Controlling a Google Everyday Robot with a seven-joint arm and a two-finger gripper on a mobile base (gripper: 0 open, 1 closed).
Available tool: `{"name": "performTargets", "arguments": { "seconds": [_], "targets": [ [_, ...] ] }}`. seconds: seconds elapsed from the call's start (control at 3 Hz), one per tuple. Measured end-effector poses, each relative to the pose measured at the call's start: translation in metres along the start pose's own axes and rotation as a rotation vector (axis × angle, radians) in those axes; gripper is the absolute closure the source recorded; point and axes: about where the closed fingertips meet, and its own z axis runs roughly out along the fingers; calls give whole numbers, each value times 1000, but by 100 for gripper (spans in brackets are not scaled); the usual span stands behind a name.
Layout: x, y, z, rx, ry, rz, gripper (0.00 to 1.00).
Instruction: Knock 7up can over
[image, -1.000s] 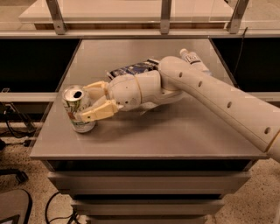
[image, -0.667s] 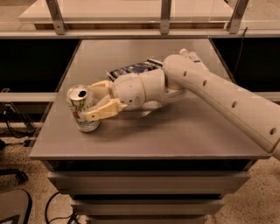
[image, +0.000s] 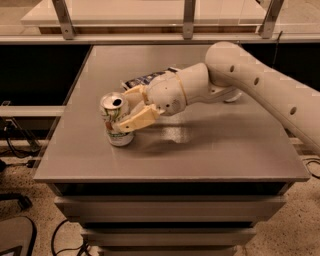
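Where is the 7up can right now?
Camera view, left side: the 7up can stands on the table near its front edge, gripped by the closed gripper, a snack bag behind.

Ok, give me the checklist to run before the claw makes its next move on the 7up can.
1. Claw at the 7up can: ok, one finger passes in front of it and the other behind.
2. Claw open: not ok, its fingers are closed on the can.
3. Can knocked over: not ok, it stands on its base, perhaps slightly tilted.
4. Room on the table for it to fall: ok to the right, but the left edge is close.
5. Snack bag out of the way: ok, it lies behind the arm, apart from the can.
6. Can full or empty: cannot tell.
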Motion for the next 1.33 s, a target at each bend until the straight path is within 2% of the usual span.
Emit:
{"name": "performTargets", "arguments": {
  "seconds": [0.67, 1.33],
  "targets": [
    [13, -12, -50, 27, 349, 19, 100],
    [6, -24, -91, 69, 606, 9, 100]
  ]
}}
